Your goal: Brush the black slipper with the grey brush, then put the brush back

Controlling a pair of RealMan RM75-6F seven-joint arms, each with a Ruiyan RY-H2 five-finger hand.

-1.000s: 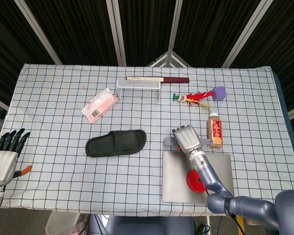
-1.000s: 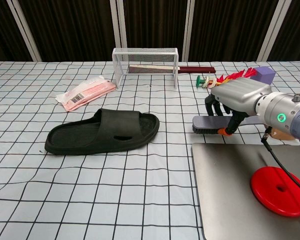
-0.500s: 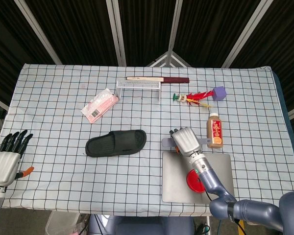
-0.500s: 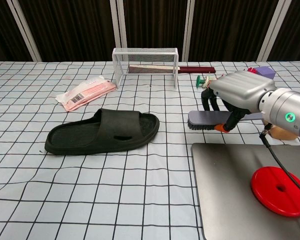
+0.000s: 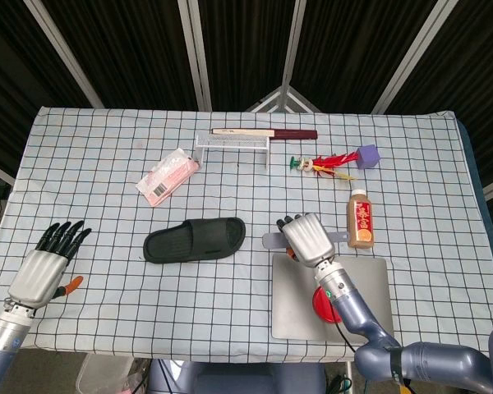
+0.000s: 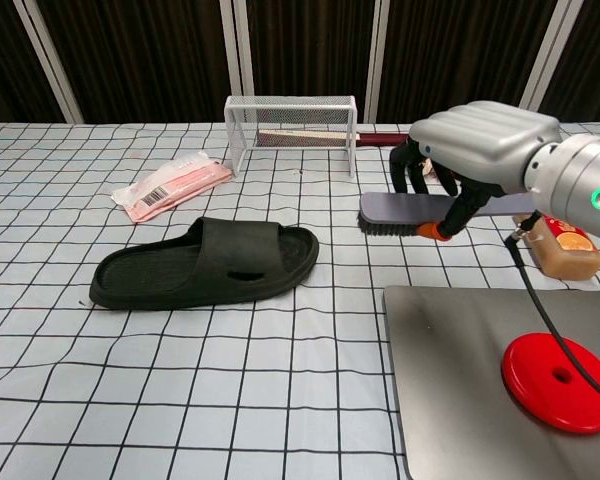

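the right hand [image 6: 470, 150] grips the brush [image 6: 400, 211] by its handle, bristles down, lifted off the desk [image 5: 107, 164] and held level just right of the slipper [image 6: 205, 265]. the slipper lies sole-down a little left of the desk's middle, toe end toward the brush, not yet touched. so this looks like the carry step: brush picked up, brushing not begun. the next move calls for bringing the bristles over the slipper's strap and lowering until they meet it, then stroking along its length without shoving the light slipper across the cloth.

the left hand [image 5: 43, 269] hovers by the desk's left edge near the front, fingers spread, holding nothing.

the brush handle's far end sticks out past the right hand, and from the head view the grey brush shows on both sides of the hand.
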